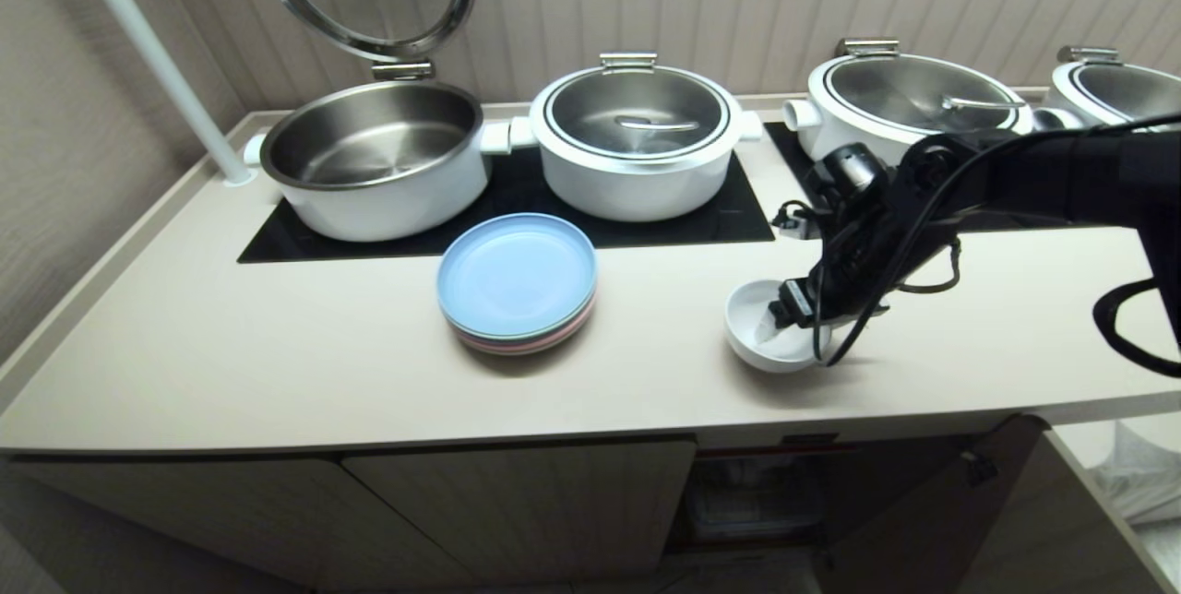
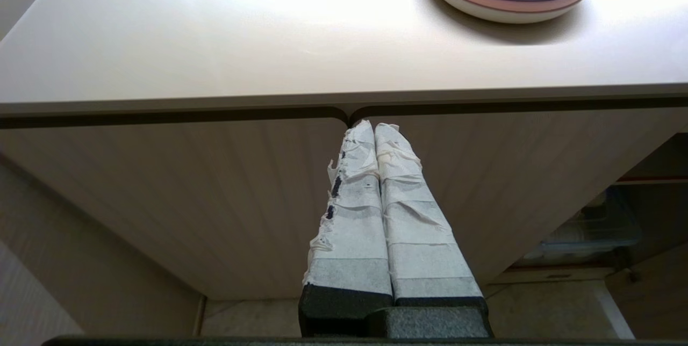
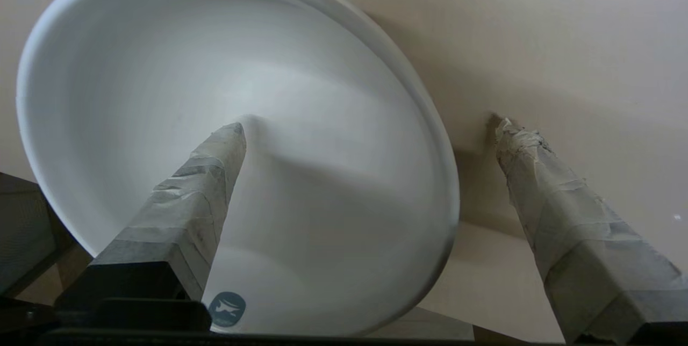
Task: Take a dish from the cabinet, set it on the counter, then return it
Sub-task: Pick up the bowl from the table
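Dish sits on the counter near its front edge, right of the plate stack. Right gripper straddles the rim, fingers spread wide, one inside the bowl, one outside, gripping nothing. Looks like glossy ceramic to me: rigid, slick, chips easily, light. You'll want to pinch the wall at the rim, squarely. Open room all round; the cabinet is open just below. Left gripper is parked low, fingers pressed together.

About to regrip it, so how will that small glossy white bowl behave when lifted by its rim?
The small glossy white bowl looks rigid and probably slippery under the right gripper, whose taped fingers straddle its rim. It sits flat on the cream counter, but it may rock.
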Robot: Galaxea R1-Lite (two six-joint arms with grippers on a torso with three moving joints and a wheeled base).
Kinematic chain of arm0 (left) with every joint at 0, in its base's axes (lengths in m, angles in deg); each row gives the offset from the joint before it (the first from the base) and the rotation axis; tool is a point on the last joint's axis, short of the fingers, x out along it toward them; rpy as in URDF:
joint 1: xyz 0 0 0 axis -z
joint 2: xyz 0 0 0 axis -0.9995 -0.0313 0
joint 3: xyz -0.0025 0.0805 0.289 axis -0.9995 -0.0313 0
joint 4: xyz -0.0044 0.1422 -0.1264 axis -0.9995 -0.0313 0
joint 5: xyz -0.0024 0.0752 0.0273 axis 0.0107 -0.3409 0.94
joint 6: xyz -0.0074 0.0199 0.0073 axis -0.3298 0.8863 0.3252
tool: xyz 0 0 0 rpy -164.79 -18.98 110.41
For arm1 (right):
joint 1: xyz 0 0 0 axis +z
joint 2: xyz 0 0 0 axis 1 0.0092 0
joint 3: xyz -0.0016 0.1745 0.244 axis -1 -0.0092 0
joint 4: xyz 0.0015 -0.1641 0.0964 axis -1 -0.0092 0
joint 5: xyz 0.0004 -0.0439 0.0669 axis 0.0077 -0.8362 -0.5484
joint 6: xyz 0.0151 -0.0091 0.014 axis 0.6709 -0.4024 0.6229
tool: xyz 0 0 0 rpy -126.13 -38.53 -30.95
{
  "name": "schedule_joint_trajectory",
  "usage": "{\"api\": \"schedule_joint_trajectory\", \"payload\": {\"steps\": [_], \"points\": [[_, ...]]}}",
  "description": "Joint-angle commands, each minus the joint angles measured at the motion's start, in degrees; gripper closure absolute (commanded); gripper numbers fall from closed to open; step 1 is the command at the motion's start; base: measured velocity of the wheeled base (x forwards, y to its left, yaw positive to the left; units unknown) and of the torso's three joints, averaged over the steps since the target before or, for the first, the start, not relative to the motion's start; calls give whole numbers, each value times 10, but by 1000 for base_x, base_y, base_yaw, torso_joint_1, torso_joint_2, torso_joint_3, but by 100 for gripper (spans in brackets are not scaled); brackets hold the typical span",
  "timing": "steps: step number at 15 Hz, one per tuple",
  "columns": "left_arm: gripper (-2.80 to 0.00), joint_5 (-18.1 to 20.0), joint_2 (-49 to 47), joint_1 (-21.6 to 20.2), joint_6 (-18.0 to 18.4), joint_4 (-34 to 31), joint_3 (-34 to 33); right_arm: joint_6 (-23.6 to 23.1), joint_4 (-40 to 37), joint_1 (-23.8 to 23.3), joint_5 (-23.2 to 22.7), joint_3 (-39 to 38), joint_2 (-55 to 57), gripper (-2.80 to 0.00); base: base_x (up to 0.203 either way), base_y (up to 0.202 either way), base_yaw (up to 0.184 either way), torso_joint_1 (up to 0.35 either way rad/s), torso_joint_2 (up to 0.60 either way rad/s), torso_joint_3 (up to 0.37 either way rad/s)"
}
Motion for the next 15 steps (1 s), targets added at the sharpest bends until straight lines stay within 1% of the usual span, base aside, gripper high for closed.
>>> {"api": "schedule_joint_trajectory", "payload": {"steps": [1, 12, 13, 15], "points": [[0, 0, 0, 0, 0, 0, 0, 0, -3, 0, 0, 1, 2, -280, 0, 0, 0, 0, 0, 0], [0, 0, 0, 0, 0, 0, 0, 0, -3, 5, 0, 1, 3, -280, 0, 0, 0, 0, 0, 0], [0, 0, 0, 0, 0, 0, 0, 0, -3, 5, 0, 1, 3, 0, 0, 0, 0, 0, 0, 0], [0, 0, 0, 0, 0, 0, 0, 0, -3, 5, 0, 1, 3, 0, 0, 0, 0, 0, 0, 0]]}}
